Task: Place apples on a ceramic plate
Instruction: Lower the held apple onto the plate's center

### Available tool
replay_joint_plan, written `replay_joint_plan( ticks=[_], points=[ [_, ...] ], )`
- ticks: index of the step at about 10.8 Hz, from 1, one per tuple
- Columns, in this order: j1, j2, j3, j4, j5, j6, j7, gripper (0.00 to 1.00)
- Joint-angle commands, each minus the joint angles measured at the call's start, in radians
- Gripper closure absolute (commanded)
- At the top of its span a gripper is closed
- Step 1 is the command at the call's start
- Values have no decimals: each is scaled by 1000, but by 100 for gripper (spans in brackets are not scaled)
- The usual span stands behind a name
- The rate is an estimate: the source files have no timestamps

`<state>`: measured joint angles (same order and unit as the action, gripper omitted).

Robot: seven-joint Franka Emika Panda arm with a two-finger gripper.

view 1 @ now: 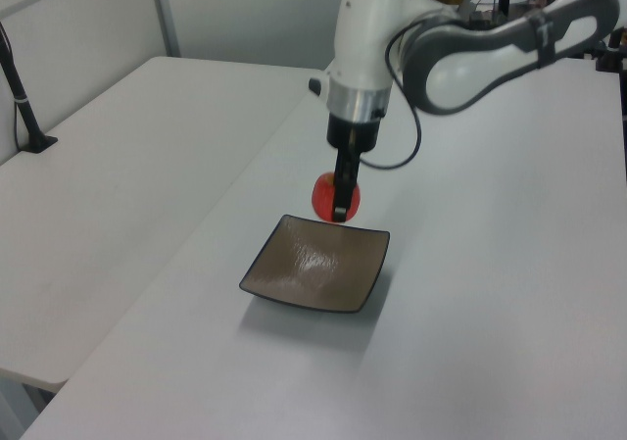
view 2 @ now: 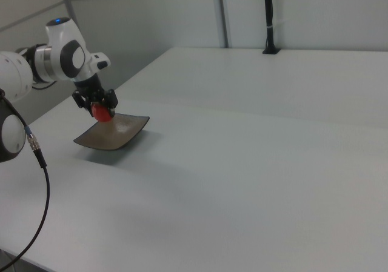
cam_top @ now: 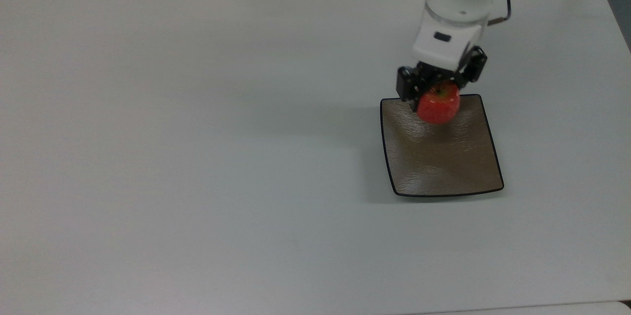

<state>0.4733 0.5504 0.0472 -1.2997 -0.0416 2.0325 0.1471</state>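
Because release should drop it inside the rim, apple hangs clenched in jaws over plate edge.

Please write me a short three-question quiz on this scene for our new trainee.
1. True or false: the apple already rests on the plate.
2. What is the gripper doing? A) hanging open B) shut on the apple C) pressing the table
3. In the top view, which part of the plate does the apple overlap?

Key
1. False; the left view shows it held in the air, apart from the plate.
2. B
3. The part near the edge toward the top view's top.
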Motion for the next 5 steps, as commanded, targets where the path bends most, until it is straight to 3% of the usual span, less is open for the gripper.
replay_joint_plan(
  ticks=[1, 5],
  points=[
    [34, 130, -18, 71, -3, 116, 19, 79],
    [36, 204, -17, 68, -40, 211, 25, 75]
  ],
)
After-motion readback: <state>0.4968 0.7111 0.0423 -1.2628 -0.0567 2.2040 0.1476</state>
